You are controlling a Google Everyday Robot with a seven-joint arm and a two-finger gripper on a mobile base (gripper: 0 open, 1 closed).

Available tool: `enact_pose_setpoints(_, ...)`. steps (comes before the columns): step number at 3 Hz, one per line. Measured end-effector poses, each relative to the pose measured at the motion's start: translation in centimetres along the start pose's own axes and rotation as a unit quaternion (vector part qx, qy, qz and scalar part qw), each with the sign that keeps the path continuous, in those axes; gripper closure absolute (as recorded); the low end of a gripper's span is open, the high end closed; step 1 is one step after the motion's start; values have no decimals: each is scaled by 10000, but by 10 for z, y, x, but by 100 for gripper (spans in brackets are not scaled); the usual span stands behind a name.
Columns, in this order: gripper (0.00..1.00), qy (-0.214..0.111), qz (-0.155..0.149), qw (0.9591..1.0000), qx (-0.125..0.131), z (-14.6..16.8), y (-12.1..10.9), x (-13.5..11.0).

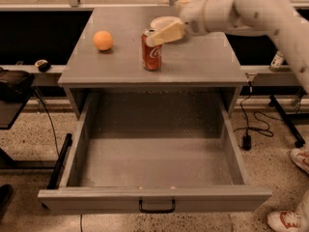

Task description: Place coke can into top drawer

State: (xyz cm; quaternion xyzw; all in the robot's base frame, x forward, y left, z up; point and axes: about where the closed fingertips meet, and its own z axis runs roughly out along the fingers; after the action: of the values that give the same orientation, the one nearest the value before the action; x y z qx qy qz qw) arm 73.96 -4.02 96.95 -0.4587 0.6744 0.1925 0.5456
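Observation:
The red coke can [151, 54] stands upright on the grey cabinet top [203, 64], near its middle. The gripper [161, 34] reaches in from the right on a white arm, and its cream fingers [169, 32] are at the can's top, just right of and above it. The top drawer [72, 158] is pulled fully open below the cabinet top, its speckled inside bare, with a small black handle [157, 208] on its front panel.
An orange ball [103, 40] lies on the cabinet top to the left of the can. A white bowl [161, 21] sits behind the can, partly hidden by the gripper. A person's shoes [301, 159] and cables are on the floor at the right.

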Motion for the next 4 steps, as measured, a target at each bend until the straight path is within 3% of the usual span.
enact_pose_setpoints(1,0,41,328,9986,-401,61,13,12)
enact_pose_setpoints(2,0,-56,523,9965,-644,82,21,20)
enact_pose_setpoints(3,18,-401,507,9936,-925,75,35,11)
enact_pose_setpoints(4,42,-852,289,9885,-1212,58,47,-2)
